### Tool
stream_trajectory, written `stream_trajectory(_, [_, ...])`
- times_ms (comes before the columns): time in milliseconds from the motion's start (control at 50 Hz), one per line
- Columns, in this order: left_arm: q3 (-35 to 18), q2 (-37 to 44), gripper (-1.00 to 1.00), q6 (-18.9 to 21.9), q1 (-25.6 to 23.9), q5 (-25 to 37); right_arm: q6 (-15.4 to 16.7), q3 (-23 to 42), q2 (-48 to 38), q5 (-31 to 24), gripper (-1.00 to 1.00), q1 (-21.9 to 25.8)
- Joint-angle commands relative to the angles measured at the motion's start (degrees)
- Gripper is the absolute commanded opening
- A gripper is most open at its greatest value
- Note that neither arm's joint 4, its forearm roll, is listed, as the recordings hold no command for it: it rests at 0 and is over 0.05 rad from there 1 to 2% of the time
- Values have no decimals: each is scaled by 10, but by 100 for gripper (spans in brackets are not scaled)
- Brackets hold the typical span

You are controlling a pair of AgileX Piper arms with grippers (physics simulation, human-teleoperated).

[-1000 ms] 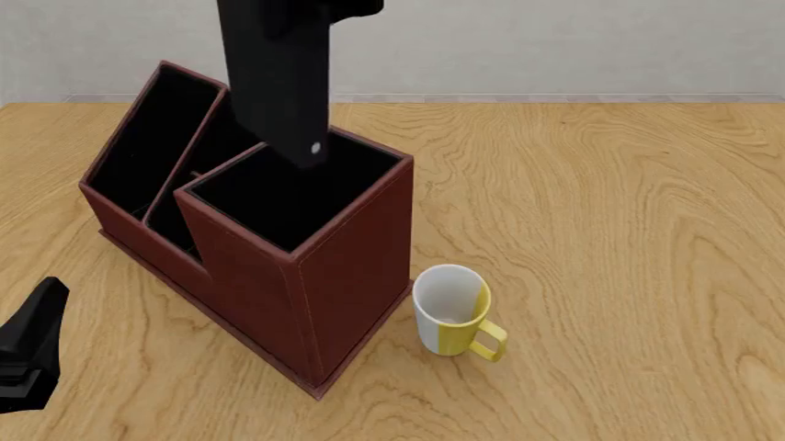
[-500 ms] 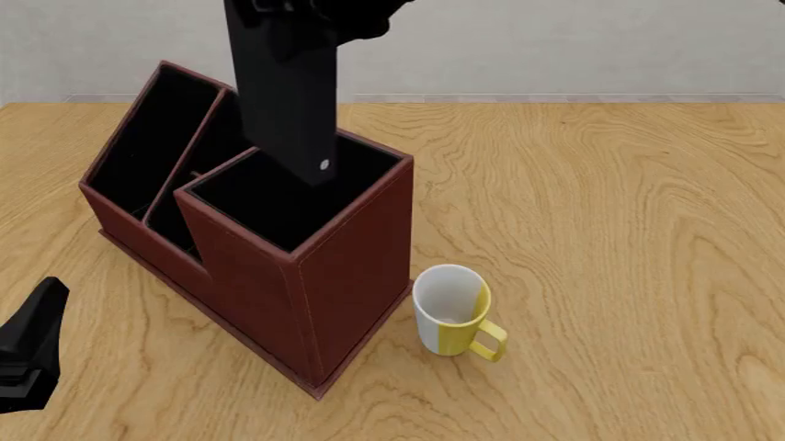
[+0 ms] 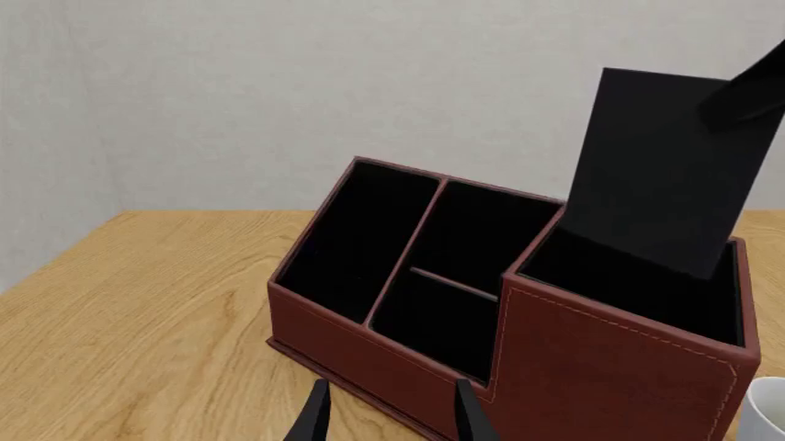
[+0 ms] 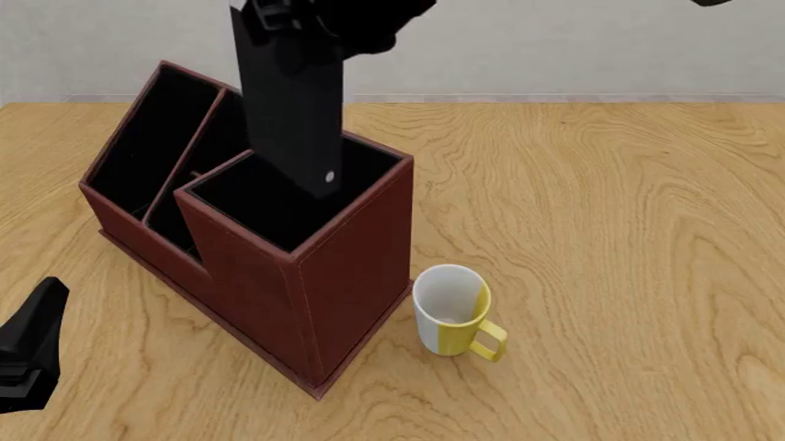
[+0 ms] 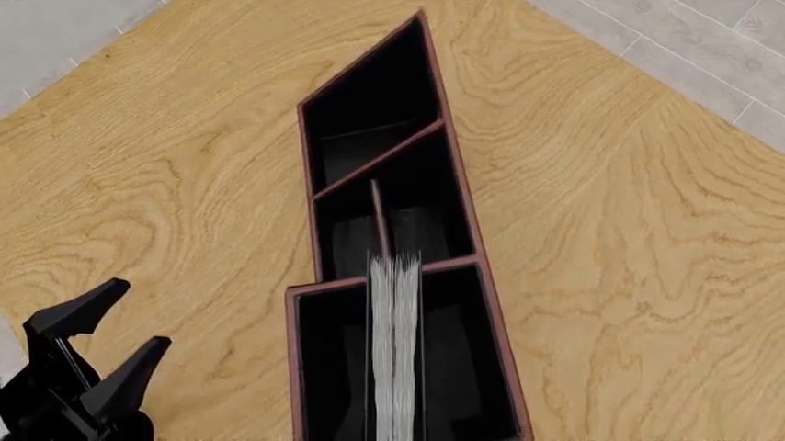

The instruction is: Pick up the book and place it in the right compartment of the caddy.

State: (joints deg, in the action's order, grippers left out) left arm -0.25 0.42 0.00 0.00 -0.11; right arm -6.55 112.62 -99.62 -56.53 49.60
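Observation:
The black book (image 4: 292, 101) hangs tilted, and its lower corner with the white dot dips into the right compartment (image 4: 276, 207) of the reddish-brown caddy (image 4: 356, 266). My right gripper (image 4: 307, 26) is shut on the book's upper end at the top of the front view. The right wrist view looks straight down the book's greyish page edges (image 5: 395, 349) into that compartment. My left gripper (image 3: 390, 423) stands open and empty near the table's front left, low in front of the caddy (image 3: 613, 367). From there the book (image 3: 663, 175) stands above the tall section.
A white-and-yellow mug (image 4: 451, 310) stands on the table just right of the caddy's front corner. The caddy's two narrow slots (image 4: 160, 147) lie to the left of the tall section. The left arm (image 5: 86, 367) shows beside the caddy from above.
The book has sunk lower into the right compartment, its dotted corner dropping below the rim. My right gripper has come down with it. The left arm has not moved.

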Motion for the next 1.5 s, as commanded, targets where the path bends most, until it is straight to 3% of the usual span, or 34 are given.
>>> stream_trajectory(20, [0, 0, 100, 0, 0, 0, -14, -17, 15, 14, -100, 0])
stream_trajectory(1500, [0, 0, 100, 0, 0, 0, -28, -82, 26, 61, -100, 3])
